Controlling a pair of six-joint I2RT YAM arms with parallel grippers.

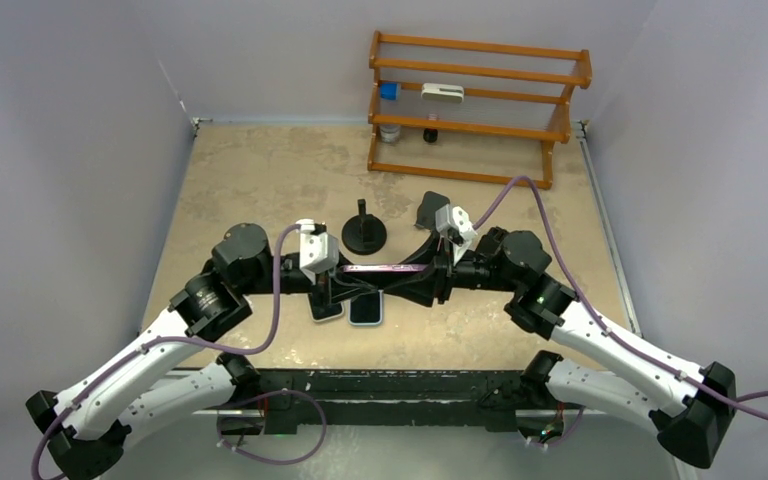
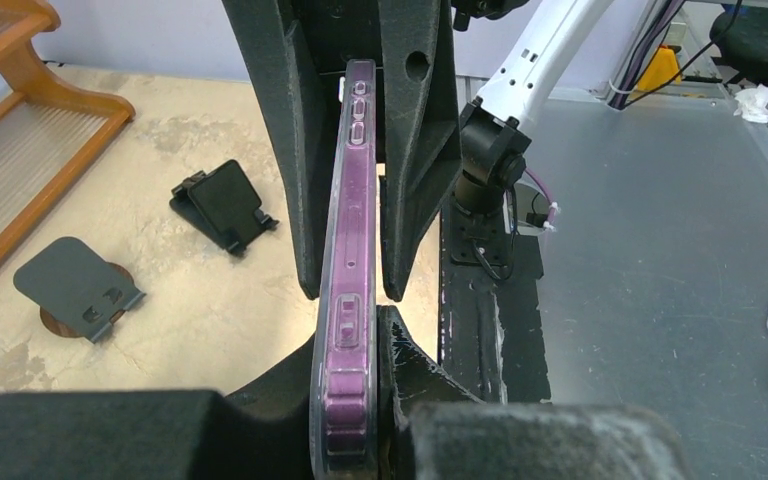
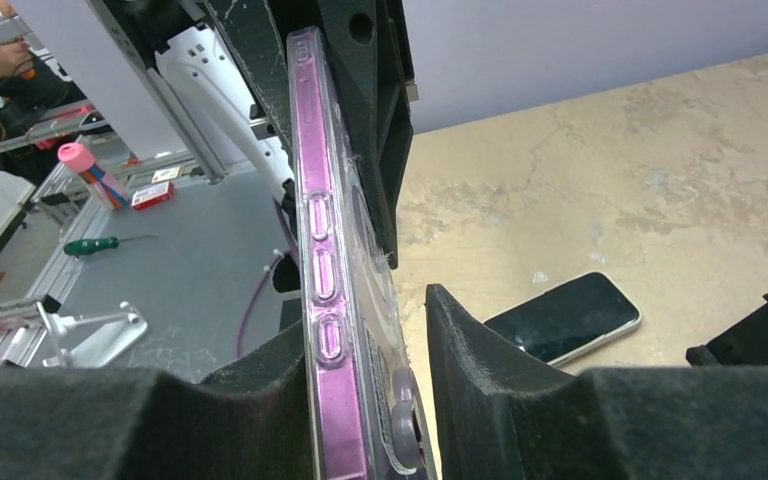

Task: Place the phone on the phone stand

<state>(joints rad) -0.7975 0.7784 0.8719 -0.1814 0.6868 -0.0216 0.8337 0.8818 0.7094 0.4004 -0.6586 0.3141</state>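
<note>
The phone (image 1: 385, 268), in a clear case tinted purple, is held clear of the tabletop near its middle. It stands on one long edge and runs parallel to the near edge, side buttons facing up. Beyond it, toward the far edge, a black round-based stand (image 1: 364, 232) and a dark tilted-plate stand (image 1: 430, 208) sit empty.
</note>
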